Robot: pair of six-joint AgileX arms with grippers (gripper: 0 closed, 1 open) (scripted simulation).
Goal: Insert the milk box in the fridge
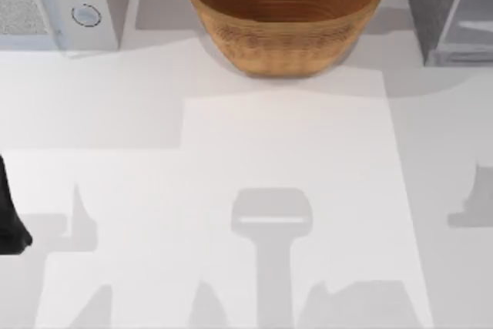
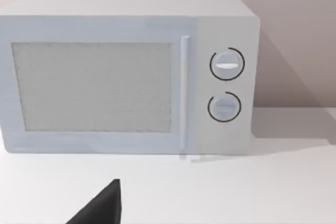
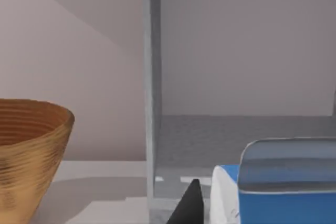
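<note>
The fridge (image 1: pixel 451 9) stands at the far right corner of the counter (image 1: pixel 293 159), a plain grey cabinet with its pale glassy door panel (image 1: pixel 471 13) swung outward toward the front. In the right wrist view the cabinet interior lies open, with the grey side wall and the floor of the compartment exposed.

The milk box (image 3: pixel 283 192) appears in the right wrist view close to the camera, blue top uppermost, directly in front of the open compartment and level with its threshold. Whether it has crossed into the cabinet cannot be told.

One dark finger (image 3: pixel 190 205) of the right gripper stands just beside the carton. The second finger is hidden, so it cannot be told whether the fingers are clamped on the carton or merely alongside it.

The left arm (image 1: pixel 9 217) sits at the left edge of the counter, low and well apart from the fridge. One dark finger (image 2: pixel 100 208) of its gripper shows in the left wrist view; the spread of its fingers cannot be told.

The wicker basket (image 1: pixel 285 9) rests at the far middle of the counter. A light-grey microwave (image 1: pixel 58 1) with two round dials occupies the far left corner, door closed.
</note>
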